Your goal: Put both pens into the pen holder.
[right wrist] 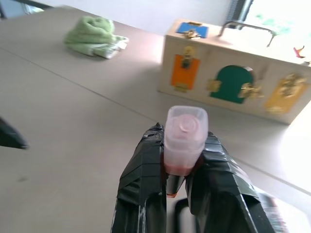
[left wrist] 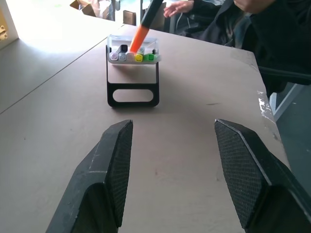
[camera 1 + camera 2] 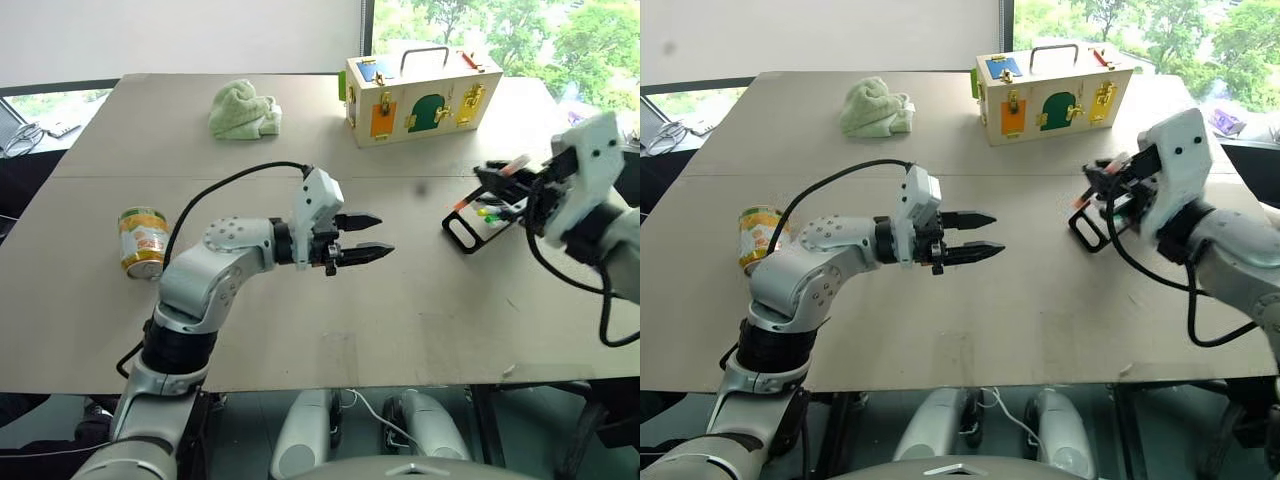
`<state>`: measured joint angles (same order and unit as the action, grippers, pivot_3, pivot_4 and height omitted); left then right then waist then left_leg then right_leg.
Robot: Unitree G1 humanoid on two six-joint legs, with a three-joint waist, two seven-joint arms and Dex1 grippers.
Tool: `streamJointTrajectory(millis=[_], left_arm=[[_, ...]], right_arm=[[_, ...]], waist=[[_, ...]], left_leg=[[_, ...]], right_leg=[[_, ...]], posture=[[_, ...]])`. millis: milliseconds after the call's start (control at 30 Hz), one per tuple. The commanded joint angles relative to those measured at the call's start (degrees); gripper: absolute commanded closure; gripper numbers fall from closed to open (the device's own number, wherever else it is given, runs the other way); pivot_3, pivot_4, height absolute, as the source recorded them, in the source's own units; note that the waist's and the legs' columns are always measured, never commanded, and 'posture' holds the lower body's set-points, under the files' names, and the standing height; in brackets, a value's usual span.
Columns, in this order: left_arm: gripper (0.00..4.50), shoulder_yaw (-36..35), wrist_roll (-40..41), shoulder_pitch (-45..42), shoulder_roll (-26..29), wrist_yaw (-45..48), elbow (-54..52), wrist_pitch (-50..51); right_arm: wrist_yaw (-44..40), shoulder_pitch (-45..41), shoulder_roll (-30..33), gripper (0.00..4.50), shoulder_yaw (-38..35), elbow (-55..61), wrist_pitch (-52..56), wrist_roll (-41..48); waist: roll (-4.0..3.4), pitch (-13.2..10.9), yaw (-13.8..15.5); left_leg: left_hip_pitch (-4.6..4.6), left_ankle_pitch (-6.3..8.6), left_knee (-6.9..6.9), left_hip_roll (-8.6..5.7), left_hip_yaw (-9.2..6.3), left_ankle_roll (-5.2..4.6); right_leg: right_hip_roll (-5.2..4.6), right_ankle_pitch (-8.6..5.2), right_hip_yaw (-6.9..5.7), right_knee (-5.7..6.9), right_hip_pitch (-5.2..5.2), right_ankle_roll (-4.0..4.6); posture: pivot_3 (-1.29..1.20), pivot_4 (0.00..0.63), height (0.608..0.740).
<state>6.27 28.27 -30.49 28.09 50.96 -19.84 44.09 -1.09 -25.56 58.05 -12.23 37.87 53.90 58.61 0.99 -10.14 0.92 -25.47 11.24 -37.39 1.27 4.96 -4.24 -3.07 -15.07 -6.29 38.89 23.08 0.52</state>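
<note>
The pen holder (image 3: 478, 222) is lying on the table (image 3: 300, 330) at the right of the head views, its black loop handle pointing toward the near edge and its clear top toward the right arm. In the left wrist view its slots are showing a row of marker ends, among them pale, yellow and green ones, and the orange-capped pen (image 2: 144, 26) is slanting down toward that row from above, its tip just over the slots; whether it is touching them cannot be told. The right gripper (image 1: 177, 170) is hovering at the far end of the holder with its two taped fingers pressed tight on that same pen, whose pale pink end is facing the right wrist camera. The left gripper (image 3: 362, 238) is hanging above the middle of the table, pointing toward the holder, its fingers spread well apart with nothing between them. The blue-capped pen cannot be made out for certain. At the upper centre right a wooden box (image 3: 422, 98) with coloured doors, brass latches and a metal handle is standing shut. A crumpled green cloth (image 3: 243, 110) is lying at the upper centre left, and a yellow-labelled can (image 3: 143, 241) is lying on its side at the left, beside the left arm.
</note>
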Motion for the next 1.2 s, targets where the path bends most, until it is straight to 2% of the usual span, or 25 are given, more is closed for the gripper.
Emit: streamJointTrajectory(millis=[33, 167, 467, 700, 900, 967, 1067, 1133, 1200], left_arm=[[1.81, -0.05, -0.72, -0.31, -0.61, -2.11, -2.68, -2.72], [1.81, 0.53, -0.79, 0.21, -0.2, -1.38, -2.43, -5.66], [1.81, 0.02, 1.79, 2.09, 0.78, -0.61, -4.6, -5.24], [1.81, -0.62, 3.74, 1.36, 0.02, -3.21, -6.12, -3.66], [1.81, -0.51, 4.35, 1.12, -0.63, -5.51, -6.4, -3.1], [1.81, -0.41, 4.42, 1.13, -0.68, -6.06, -6.56, -3.05], [1.81, -0.64, 4.6, 1.35, -0.64, -6.8, -6.86, -2.91], [1.81, -1.13, 4.77, 1.93, -0.47, -7.39, -7.21, -2.81], [1.81, -1.35, 4.96, 2.59, -0.34, -7.71, -7.62, -2.88]], right_arm=[[-2.6, -1.93, 3.5, 4.4, 1.41, 2.69, 0.87, -5.46], [-4.13, -2.55, 3.38, 4.4, 3.81, 2.55, 0.9, -10.24], [-7.37, -0.63, 1.32, 4.41, 11.09, 3.02, -1.04, -22.22], [-9.99, -0.4, 0.77, 4.41, 20.46, 0.0, -6.46, -37.76], [-11.76, -2.21, -0.1, 4.41, 30.75, -8.27, -10.7, -53.68], [-13.93, -2.39, -0.87, 3.37, 31.9, -11.07, -11.53, -55.95], [-15.38, -2.78, -2.28, 2.15, 31.22, -12.72, -12.76, -58.93], [-16.46, -2.05, -2.8, 1.16, 28.34, -11.61, -13.34, -59.2], [-18.33, 0.0, -5.49, 0.09, 23.27, -8.89, -12.86, -55.22]], waist=[[0.01, 0.01, -0.01], [0.02, 0.0, -0.06], [0.01, 0.0, -0.01], [0.01, 0.0, -0.05], [0.01, 0.0, -0.05], [0.01, 0.0, -0.04], [0.01, 0.0, -0.05], [0.01, 0.0, -0.05], [0.02, 0.0, -0.04]], left_leg=[[0.0, 0.0, 0.0, 0.0, 0.0, 0.0], [-0.01, 0.0, 0.0, 0.01, 0.04, 0.0], [-0.06, 0.0, 0.0, 0.0, 0.05, 0.01], [-0.05, 0.0, 0.01, 0.0, 0.05, 0.01], [-0.05, -0.01, 0.0, 0.0, 0.06, 0.02], [-0.05, -0.01, -0.01, 0.0, 0.07, 0.02], [-0.05, -0.01, 0.0, 0.0, 0.07, 0.03], [-0.05, -0.02, 0.0, 0.0, 0.07, 0.03], [-0.05, -0.02, 0.0, 0.0, 0.07, 0.03]], right_leg=[[0.0, -0.04, 0.01, 0.0, 0.0, -0.06], [-0.01, -0.03, 0.04, -0.01, 0.01, -0.06], [-0.04, -0.03, 0.04, -0.02, 0.06, -0.06], [-0.03, -0.05, 0.03, -0.01, 0.08, -0.09], [-0.03, -0.06, 0.03, -0.01, 0.07, -0.12], [-0.02, -0.06, 0.03, -0.01, 0.07, -0.12], [-0.02, -0.06, 0.03, 0.0, 0.07, -0.11], [-0.01, -0.06, 0.03, 0.0, 0.07, -0.11], [-0.01, -0.06, 0.03, -0.01, 0.07, -0.11]], posture=[[0.0, 0.15, 0.74], [0.0, 0.15, 0.74], [0.0, 0.15, 0.74], [0.0, 0.15, 0.74], [0.0, 0.15, 0.74], [0.0, 0.15, 0.74], [0.0, 0.15, 0.74], [0.0, 0.15, 0.74], [0.0, 0.15, 0.74]])
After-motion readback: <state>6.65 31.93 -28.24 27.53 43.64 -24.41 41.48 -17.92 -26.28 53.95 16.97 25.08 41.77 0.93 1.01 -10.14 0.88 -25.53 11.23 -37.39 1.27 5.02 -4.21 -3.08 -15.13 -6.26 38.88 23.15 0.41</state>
